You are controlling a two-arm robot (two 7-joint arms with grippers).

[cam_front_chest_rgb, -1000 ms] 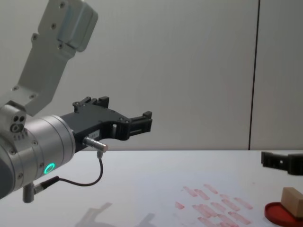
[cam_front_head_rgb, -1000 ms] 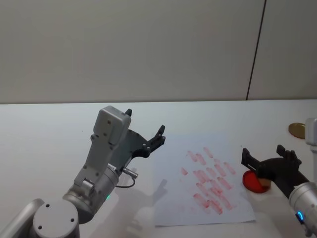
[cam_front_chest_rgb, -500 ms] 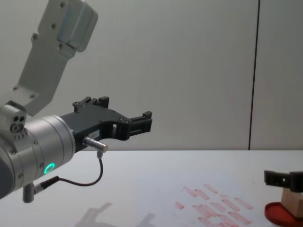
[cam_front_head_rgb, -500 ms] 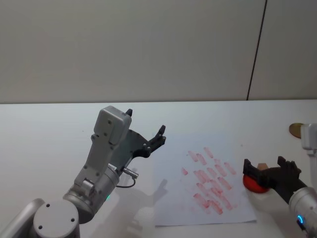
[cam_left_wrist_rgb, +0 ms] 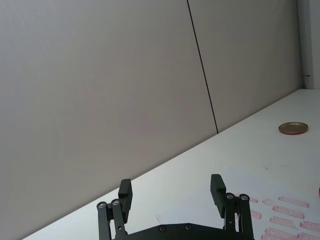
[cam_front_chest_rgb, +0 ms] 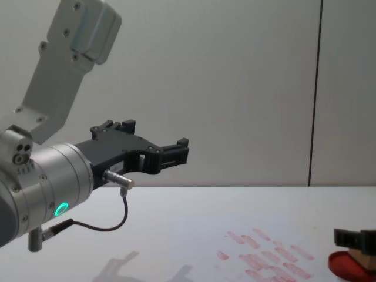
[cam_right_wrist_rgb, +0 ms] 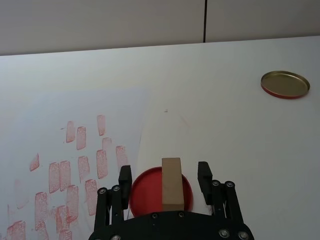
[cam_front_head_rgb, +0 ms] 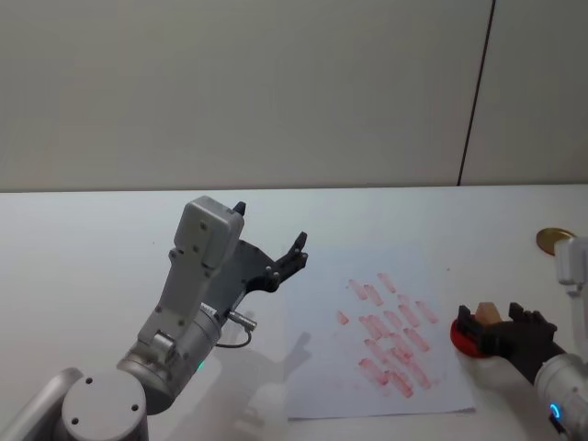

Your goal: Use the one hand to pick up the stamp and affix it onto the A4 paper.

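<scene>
Tan wood marked the stamp (cam_right_wrist_rgb: 171, 184), a small block that stood on the round red ink pad (cam_right_wrist_rgb: 146, 192) at the right edge of the A4 paper (cam_front_head_rgb: 322, 367), toward the bench's front right corner. The right gripper (cam_right_wrist_rgb: 164, 174) was low over the pad with its claw spread. One black finger sat on each side of the block, and the right wrist view showed a gap on both sides, so nothing was pinched.

The paper lay flat on the white bench (cam_front_head_rgb: 92, 248), with rows of pink-red oblong prints across its right half. A gold-coloured lid (cam_right_wrist_rgb: 285, 84) rested well apart from the pad, near the bench's far right edge.

The left gripper (cam_front_head_rgb: 270, 226) hung raised above the bench to the left of the paper, its claw also spread and holding nothing.
</scene>
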